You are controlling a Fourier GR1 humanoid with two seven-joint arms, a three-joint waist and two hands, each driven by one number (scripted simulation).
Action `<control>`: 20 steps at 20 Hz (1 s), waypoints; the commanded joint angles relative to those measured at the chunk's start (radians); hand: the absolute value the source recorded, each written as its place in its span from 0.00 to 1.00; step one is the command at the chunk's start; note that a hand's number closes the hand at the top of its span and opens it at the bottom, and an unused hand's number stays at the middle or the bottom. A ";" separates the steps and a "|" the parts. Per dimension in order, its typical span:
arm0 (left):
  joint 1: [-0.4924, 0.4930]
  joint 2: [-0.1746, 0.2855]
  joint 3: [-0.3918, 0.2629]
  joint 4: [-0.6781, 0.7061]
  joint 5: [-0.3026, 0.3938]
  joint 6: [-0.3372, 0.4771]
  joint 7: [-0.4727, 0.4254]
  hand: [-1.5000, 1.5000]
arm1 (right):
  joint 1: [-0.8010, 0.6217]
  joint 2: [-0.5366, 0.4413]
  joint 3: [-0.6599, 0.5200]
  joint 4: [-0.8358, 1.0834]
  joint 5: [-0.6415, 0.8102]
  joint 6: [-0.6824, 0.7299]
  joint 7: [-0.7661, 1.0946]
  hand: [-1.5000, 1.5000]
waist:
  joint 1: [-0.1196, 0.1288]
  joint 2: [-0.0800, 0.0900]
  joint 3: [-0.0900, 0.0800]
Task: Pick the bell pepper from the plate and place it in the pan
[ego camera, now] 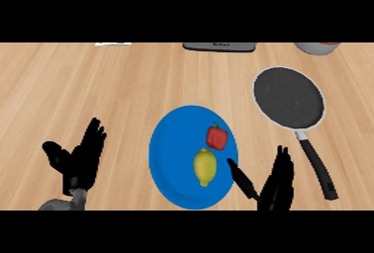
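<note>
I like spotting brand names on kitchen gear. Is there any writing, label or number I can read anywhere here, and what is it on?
Dark appliance at the view's top edge: a short pale marking, too small to read.
White object at the top edge, further left: faint dark marks, unreadable.
Plate, pan, bell pepper, lemon: no text.

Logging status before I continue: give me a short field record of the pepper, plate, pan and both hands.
pepper: red, on the blue plate, not held
lemon: yellow, same plate, nearer the robot than the pepper
pan: right of the plate, nothing in it, handle toward the robot
left hand: open, resting at left, apart from the plate
right hand: open, by the plate's right edge, holding nothing
task: pepper not yet picked
</note>
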 commanded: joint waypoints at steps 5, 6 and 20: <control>0.018 -0.022 -0.035 0.006 -0.010 -0.001 0.011 0.50 | -0.138 0.002 -0.021 0.056 0.188 0.288 0.331 0.00 | 0.022 0.006 0.011; 0.012 -0.026 -0.040 0.000 -0.009 0.000 0.021 0.50 | -0.164 0.002 -0.028 0.066 0.214 0.333 0.382 0.00 | 0.020 0.004 0.012; 0.014 -0.021 -0.029 -0.007 -0.010 -0.003 0.032 0.50 | -0.509 0.001 0.218 -0.003 0.098 0.888 1.009 0.00 | 0.022 -0.009 0.027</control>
